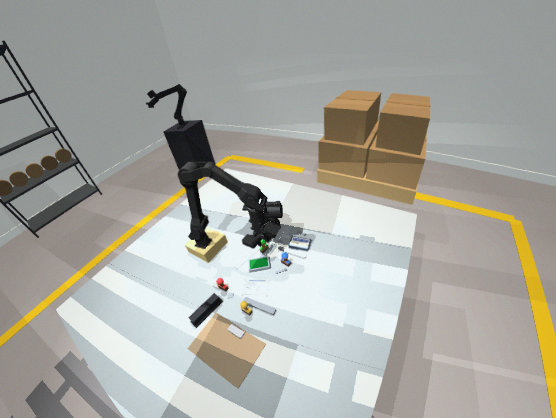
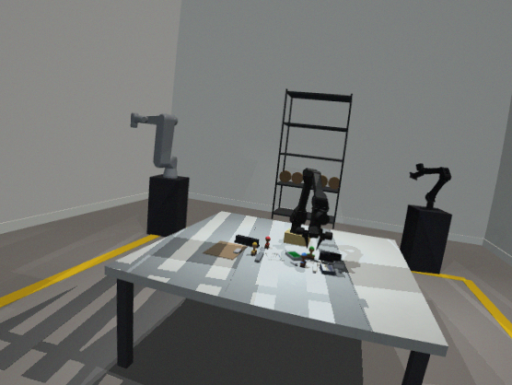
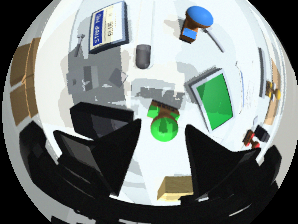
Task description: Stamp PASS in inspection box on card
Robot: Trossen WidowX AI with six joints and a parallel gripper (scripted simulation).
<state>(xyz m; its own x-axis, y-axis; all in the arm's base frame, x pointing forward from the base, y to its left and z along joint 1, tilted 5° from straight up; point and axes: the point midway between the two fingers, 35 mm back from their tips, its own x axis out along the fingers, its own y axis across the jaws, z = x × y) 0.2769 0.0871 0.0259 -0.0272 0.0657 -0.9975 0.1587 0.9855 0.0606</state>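
Above the pale table (image 1: 340, 270) (image 2: 258, 285), the half-spread end effector (image 1: 260, 239) (image 2: 315, 236) (image 3: 164, 125) straddles the green-knobbed stamp (image 1: 263, 245) (image 2: 311, 251) (image 3: 164, 127), gripping nothing.

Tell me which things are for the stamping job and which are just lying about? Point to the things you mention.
For the job:
- green-knobbed stamp (image 1: 264, 246) (image 2: 311, 252) (image 3: 164, 129), probably PASS
- green ink pad (image 1: 259, 263) (image 2: 293, 254) (image 3: 215, 101)
- white card (image 1: 256, 287) (image 2: 274, 254), I think

Just lying about, it seems:
- blue-knobbed stamp (image 1: 285, 257) (image 2: 303, 258) (image 3: 199, 18)
- red-knobbed stamp (image 1: 221, 284) (image 2: 267, 241) (image 3: 249, 139)
- yellow-knobbed stamp (image 1: 245, 306) (image 2: 254, 248) (image 3: 272, 90)

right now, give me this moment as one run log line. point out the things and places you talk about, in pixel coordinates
gripper (image 1: 263, 244) (image 3: 164, 125): open, over green-knobbed stamp (image 1: 263, 245) (image 2: 311, 251) (image 3: 164, 128) | green ink pad (image 1: 259, 263) (image 2: 293, 254) (image 3: 215, 102): uncovered | stamp: between fingers, not gripped | next: likely grasp
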